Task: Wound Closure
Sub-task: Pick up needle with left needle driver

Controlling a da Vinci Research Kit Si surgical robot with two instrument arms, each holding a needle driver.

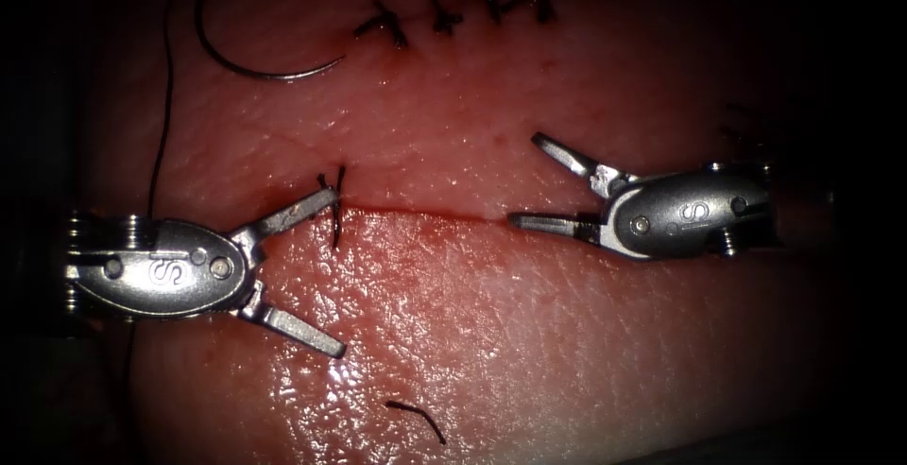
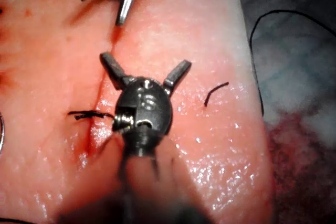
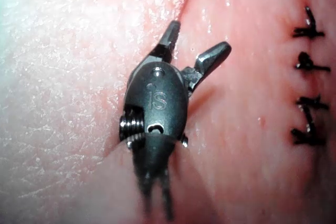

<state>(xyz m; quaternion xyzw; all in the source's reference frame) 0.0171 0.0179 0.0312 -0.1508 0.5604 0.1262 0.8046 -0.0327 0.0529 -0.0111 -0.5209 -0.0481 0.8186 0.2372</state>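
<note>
Both tools are being held wide open, empty: left tool (image 1: 326,271) beside the knot (image 1: 336,210), right tool (image 1: 540,181) over the cut (image 1: 425,212). The needle (image 1: 248,59) is lying free on the tissue (image 1: 567,352) — thin, stiff, slippery, best gripped mid-curve.

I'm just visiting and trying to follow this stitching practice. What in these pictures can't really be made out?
- Thread: in the endoscope view it runs from the needle, lying free on the tissue, into the dark edge; its far end is lost.
- The single turns of thread in the knot of the stitch at the cut: too small.
- Both tools, left and right, stand open and hold nothing; their shafts vanish in shadow.
- Left wrist view: the shaft is blurred.
</note>
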